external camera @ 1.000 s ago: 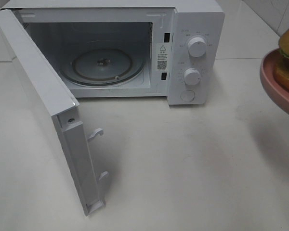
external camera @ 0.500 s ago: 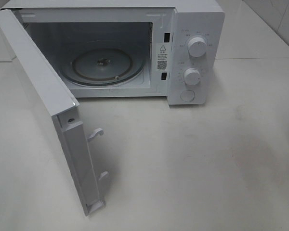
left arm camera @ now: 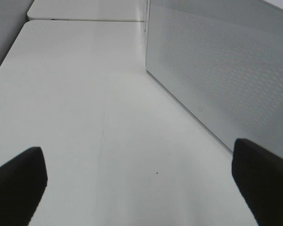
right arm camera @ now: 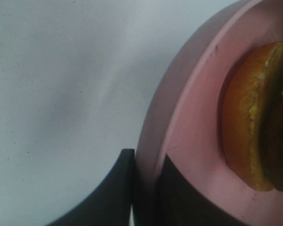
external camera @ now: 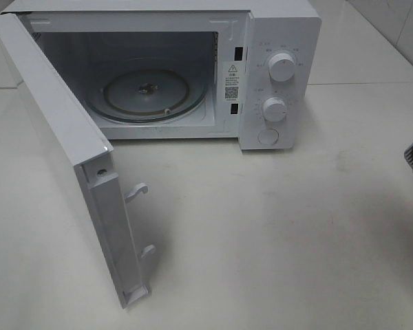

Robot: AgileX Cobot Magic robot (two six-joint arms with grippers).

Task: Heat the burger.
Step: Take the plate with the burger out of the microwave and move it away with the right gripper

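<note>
- I see the burger (right arm camera: pixel 254 136) resting on the pink plate (right arm camera: pixel 188 122).
- My right end effector (right arm camera: pixel 146 188) is clamped on the plate's rim.
- My left end effector (left arm camera: pixel 141 181) is spread wide above the desk (left arm camera: pixel 85 103), beside the microwave door (left arm camera: pixel 226 70).

One microwave (external camera: pixel 193 69), two knobs (external camera: pixel 282 67), one plate (right arm camera: pixel 188 132), one burger (right arm camera: pixel 254 122)

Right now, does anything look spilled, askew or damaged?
Nothing stands out. The microwave stands with its door swung wide and the turntable bare. The right tool grips the pink plate by its rim, and the burger sits on it.
</note>
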